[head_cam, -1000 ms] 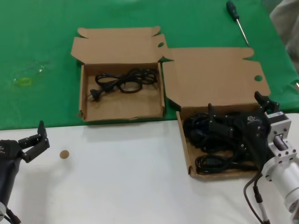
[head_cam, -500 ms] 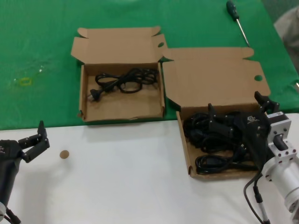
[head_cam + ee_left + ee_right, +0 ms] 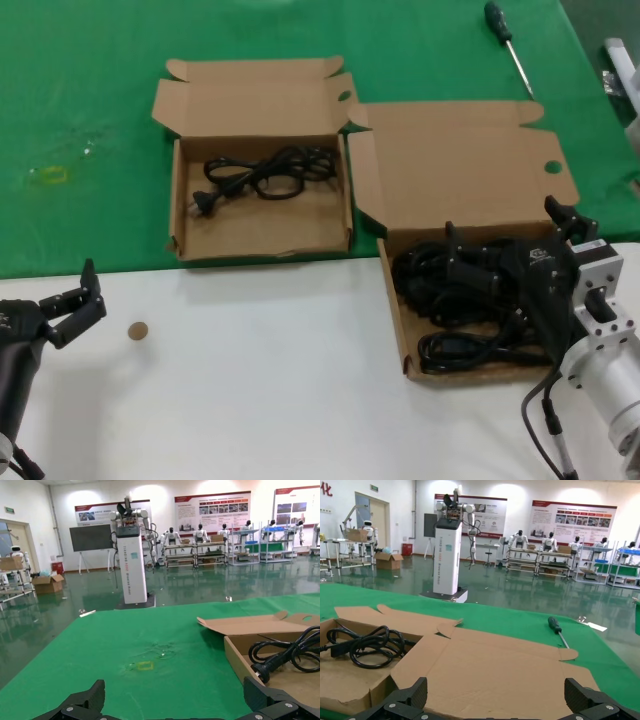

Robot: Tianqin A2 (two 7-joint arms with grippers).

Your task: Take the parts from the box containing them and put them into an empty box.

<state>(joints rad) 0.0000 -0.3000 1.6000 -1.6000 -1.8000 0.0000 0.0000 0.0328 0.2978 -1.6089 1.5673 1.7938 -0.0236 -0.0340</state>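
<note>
1. The step in hand looks like a pick-up: the right tool (image 3: 478, 268) hangs low over the heap of thin black rubber power cords (image 3: 440, 290) in the larger, wider brown cardboard box (image 3: 392, 290), on the robot's right.
2. Its fingers are spread wide, as the right wrist view shows, and they pinch nothing; whether they touch the cords I cannot tell.
3. The next move probably calls for pressing the fingers together on one bundle, lifting it free of the tangle, and carrying it left.
4. The smaller, narrower brown cardboard box (image 3: 178, 190) sits on the green cloth-covered surface (image 3: 90, 120) and already holds one coiled cord (image 3: 265, 172).
5. The left tool (image 3: 72, 300) waits low at the robot's left over the white surface (image 3: 260, 380), fingers spread.
</note>
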